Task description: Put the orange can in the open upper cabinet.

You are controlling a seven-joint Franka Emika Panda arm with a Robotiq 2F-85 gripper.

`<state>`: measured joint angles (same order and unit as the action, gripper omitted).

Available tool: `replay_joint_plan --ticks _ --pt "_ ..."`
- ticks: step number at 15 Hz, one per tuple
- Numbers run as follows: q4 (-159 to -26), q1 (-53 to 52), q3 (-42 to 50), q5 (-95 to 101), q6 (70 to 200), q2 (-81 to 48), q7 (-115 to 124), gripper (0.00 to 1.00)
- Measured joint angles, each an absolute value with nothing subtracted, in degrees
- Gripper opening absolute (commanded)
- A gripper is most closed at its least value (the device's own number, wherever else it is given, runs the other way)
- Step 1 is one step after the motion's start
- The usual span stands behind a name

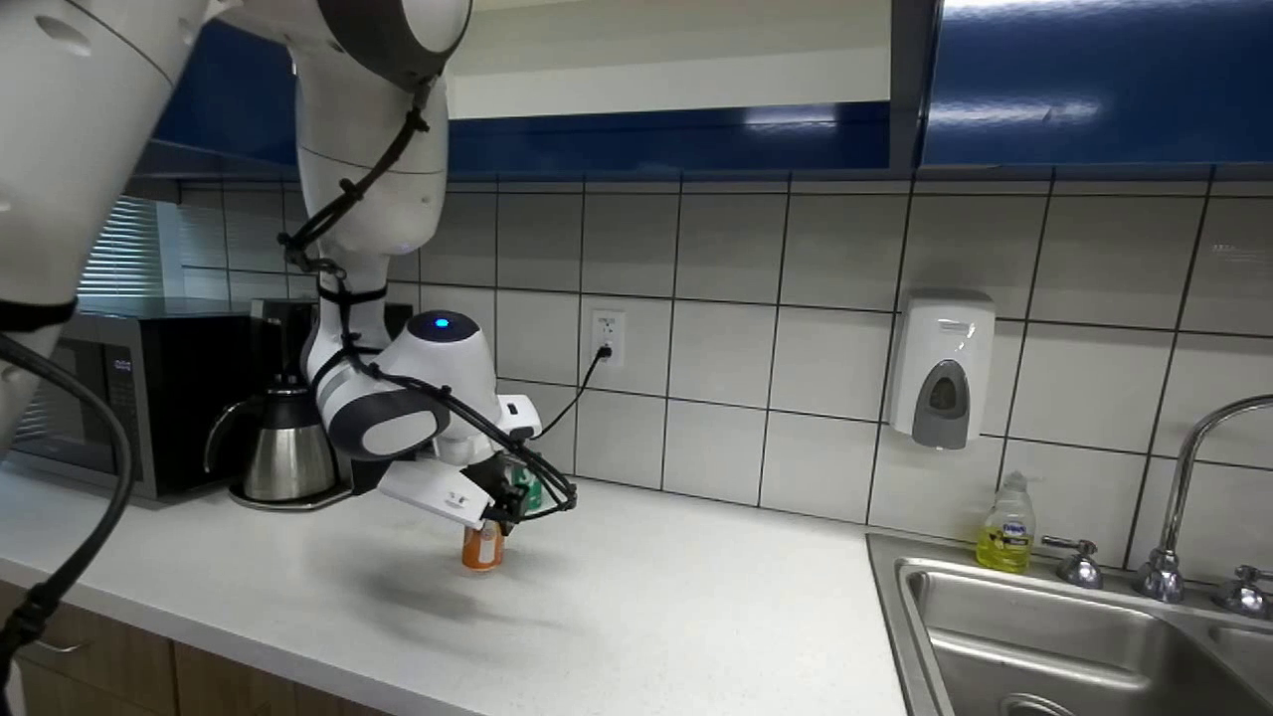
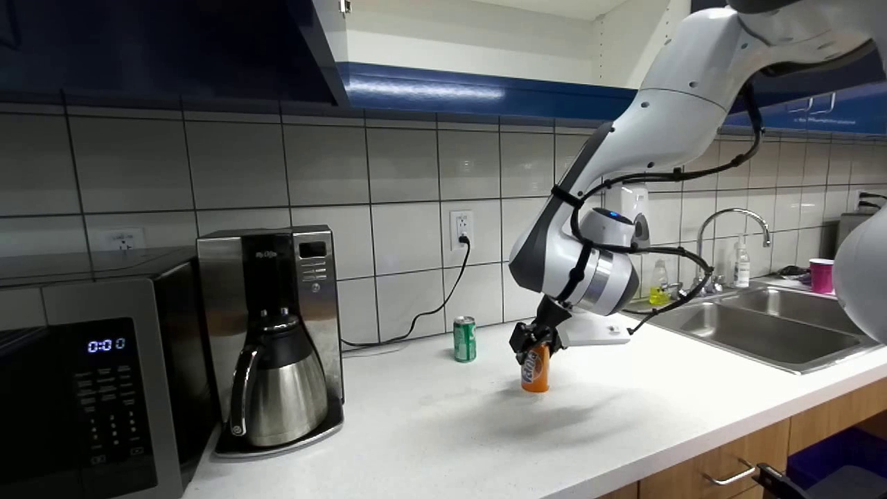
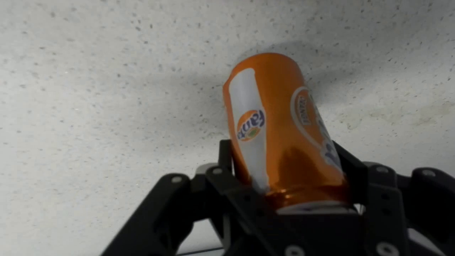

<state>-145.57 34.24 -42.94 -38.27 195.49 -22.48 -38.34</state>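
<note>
The orange can (image 2: 536, 373) is upright at counter height in both exterior views (image 1: 483, 547); I cannot tell whether its base touches the counter. My gripper (image 2: 538, 345) points down over its top, one finger on each side. In the wrist view the fingers (image 3: 289, 161) press against the can (image 3: 275, 106) near its top, with only a thin sliver of light by the left finger. The gripper hides the can's top. The open upper cabinet (image 2: 478, 34) is above the counter, cream inside with a blue lower edge. It also shows in an exterior view (image 1: 676, 70).
A green can (image 2: 465, 339) stands near the tiled wall behind the gripper. A coffee maker (image 2: 319, 346) and microwave (image 2: 159, 388) stand on the counter. A sink (image 1: 895, 597) with a faucet is at the opposite end. A cord (image 2: 433, 312) runs from the outlet.
</note>
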Motion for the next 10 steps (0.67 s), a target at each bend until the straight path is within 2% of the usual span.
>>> replay_joint_plan --ticks 10 --pt "-148.61 40.72 -49.36 -46.45 178.99 -2.51 -36.99 0.39"
